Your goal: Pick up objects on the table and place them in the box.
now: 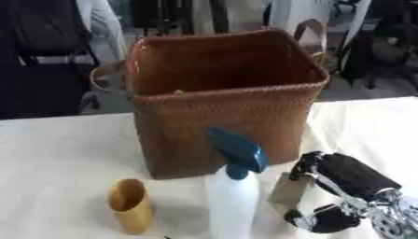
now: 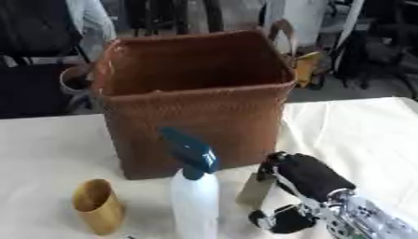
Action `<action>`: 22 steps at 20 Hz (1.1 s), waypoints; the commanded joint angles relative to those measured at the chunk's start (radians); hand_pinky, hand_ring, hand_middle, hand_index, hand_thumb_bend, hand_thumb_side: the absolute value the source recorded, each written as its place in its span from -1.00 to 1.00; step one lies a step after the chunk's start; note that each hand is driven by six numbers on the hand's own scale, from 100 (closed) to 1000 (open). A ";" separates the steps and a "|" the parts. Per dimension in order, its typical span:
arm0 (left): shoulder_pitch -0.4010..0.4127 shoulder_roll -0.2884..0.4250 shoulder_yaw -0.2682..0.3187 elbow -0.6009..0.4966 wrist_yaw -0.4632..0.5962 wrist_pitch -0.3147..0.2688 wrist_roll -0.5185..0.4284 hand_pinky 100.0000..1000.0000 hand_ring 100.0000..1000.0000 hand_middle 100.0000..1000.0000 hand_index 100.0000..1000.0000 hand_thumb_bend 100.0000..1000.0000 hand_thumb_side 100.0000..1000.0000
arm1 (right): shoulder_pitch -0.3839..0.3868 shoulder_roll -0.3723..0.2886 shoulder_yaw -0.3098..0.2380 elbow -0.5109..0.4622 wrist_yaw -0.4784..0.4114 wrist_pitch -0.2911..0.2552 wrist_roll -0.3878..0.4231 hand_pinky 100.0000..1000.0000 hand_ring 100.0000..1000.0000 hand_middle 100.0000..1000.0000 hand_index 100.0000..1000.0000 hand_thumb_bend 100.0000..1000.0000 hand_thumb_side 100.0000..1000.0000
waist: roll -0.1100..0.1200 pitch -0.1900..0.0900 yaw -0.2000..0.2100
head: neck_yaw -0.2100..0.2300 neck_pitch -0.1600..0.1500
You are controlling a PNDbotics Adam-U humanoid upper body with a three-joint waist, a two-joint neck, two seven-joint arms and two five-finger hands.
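Woven brown box (image 1: 220,116) looked nearly empty; spray bottle (image 1: 233,196) and yellow cup (image 1: 130,205) remained on table (image 1: 57,149); right hand (image 2: 306,179) pinched a flat tan piece (image 2: 254,190).

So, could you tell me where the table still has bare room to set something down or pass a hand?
Bare white tablecloth lies left of the brown woven basket, above the yellow cup, and at the far right edge. It is crowded in front of the basket: the white spray bottle with blue trigger, a grey flat piece and the right robot hand sit close together.
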 commanded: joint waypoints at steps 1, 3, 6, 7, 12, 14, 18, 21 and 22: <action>-0.009 0.024 0.006 -0.009 0.000 0.000 0.002 0.38 0.41 0.49 0.30 -1.00 0.79 | -0.007 -0.030 -0.020 -0.026 0.004 0.015 -0.010 0.34 -0.86 -0.47 -0.37 -0.57 -0.43 | 0.000 -0.023 -0.001 | -0.003 -0.014; -0.009 0.024 0.006 -0.009 0.001 0.000 0.001 0.38 0.41 0.49 0.30 -1.00 0.79 | -0.007 -0.029 -0.021 -0.026 0.001 0.023 -0.016 0.33 -0.88 -0.50 -0.40 -0.63 -0.48 | 0.001 -0.023 0.000 | -0.004 -0.016; -0.010 0.025 0.006 -0.009 0.000 0.000 0.001 0.38 0.41 0.49 0.30 -1.00 0.79 | -0.007 -0.030 -0.022 -0.028 -0.004 0.032 -0.023 0.33 -0.88 -0.51 -0.41 -0.67 -0.51 | 0.001 -0.023 0.000 | -0.005 -0.019; -0.010 0.025 0.006 -0.009 0.000 0.000 0.001 0.38 0.41 0.49 0.30 -1.00 0.79 | -0.007 -0.031 -0.022 -0.029 -0.005 0.035 -0.025 0.32 -0.88 -0.51 -0.41 -0.67 -0.51 | 0.001 -0.023 0.000 | -0.006 -0.019; -0.010 0.026 0.005 -0.009 0.000 0.000 0.001 0.38 0.41 0.50 0.30 -1.00 0.79 | -0.006 -0.036 -0.026 -0.039 -0.009 0.042 -0.029 0.30 -0.90 -0.53 -0.43 -0.76 -0.52 | 0.000 -0.024 -0.002 | -0.006 -0.019; -0.010 0.027 0.006 -0.009 0.000 0.000 0.001 0.38 0.41 0.50 0.30 -1.00 0.79 | -0.007 -0.038 -0.028 -0.045 -0.009 0.045 -0.028 0.29 -0.91 -0.54 -0.44 -0.78 -0.52 | 0.000 -0.025 -0.004 | -0.004 -0.019; -0.008 0.030 0.006 -0.009 -0.001 0.000 0.001 0.38 0.41 0.50 0.30 -1.00 0.79 | -0.005 -0.052 -0.039 -0.079 -0.017 0.050 -0.028 0.26 -0.92 -0.56 -0.46 -0.82 -0.52 | -0.003 -0.031 -0.009 | 0.000 -0.016; -0.006 0.031 0.006 -0.009 -0.002 0.001 0.002 0.38 0.41 0.50 0.30 -1.00 0.79 | -0.001 -0.067 -0.051 -0.115 -0.028 0.060 -0.024 0.26 -0.93 -0.57 -0.48 -0.83 -0.52 | -0.004 -0.035 -0.012 | 0.003 -0.015; -0.006 0.032 0.006 -0.009 -0.002 0.001 0.002 0.38 0.41 0.50 0.30 -1.00 0.79 | 0.001 -0.070 -0.053 -0.124 -0.030 0.063 -0.022 0.26 -0.93 -0.57 -0.48 -0.83 -0.52 | -0.005 -0.036 -0.013 | 0.003 -0.014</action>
